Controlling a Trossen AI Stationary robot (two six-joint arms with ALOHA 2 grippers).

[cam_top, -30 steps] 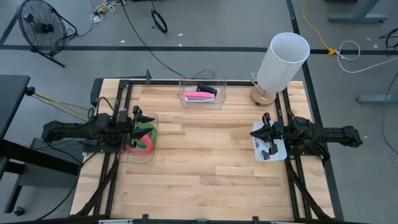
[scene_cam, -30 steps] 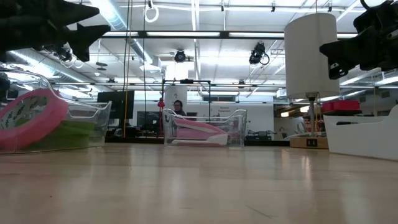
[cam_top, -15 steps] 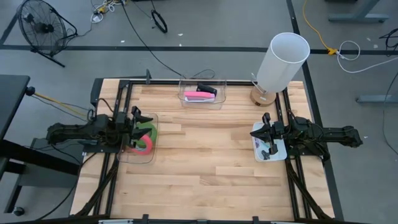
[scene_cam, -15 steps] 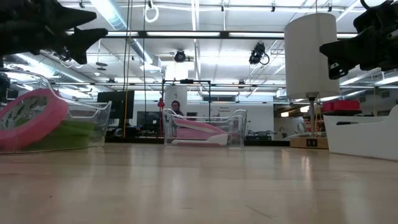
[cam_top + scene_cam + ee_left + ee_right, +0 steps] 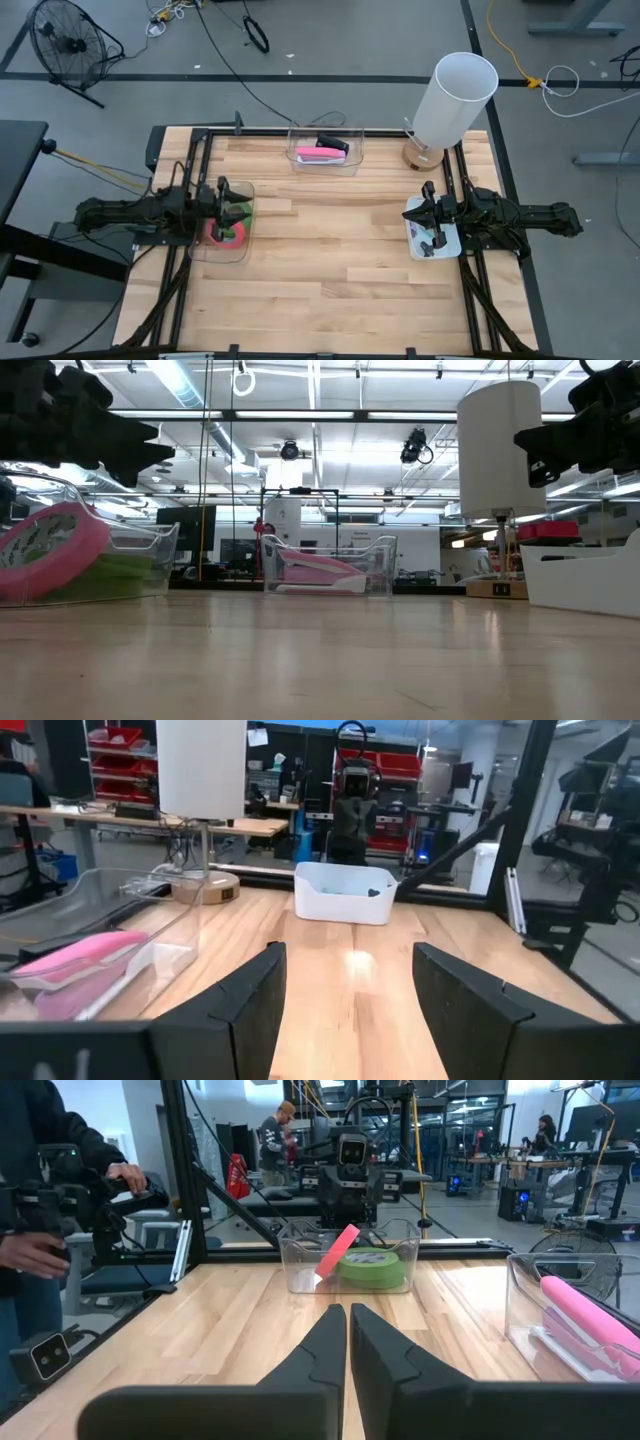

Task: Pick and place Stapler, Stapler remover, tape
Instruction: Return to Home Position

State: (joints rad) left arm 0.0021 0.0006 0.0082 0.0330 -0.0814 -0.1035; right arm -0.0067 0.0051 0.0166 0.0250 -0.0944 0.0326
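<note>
Wooden table (image 5: 330,250): the clear bin (image 5: 236,256) at its left edge contains the pink tape (image 5: 221,234) leaning on the green tape (image 5: 242,211). My left gripper (image 5: 345,1000) hovers above that bin, fingers spread, empty. My right gripper (image 5: 347,1342), fingers pressed together, hangs over the white bin (image 5: 448,250).

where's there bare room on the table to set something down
Bare: the table between tape bin and white bin, and its near edge. Crowded: far edge, with stapler bin and lamp; left gripper over the tape bin, right gripper over the white bin.
</note>
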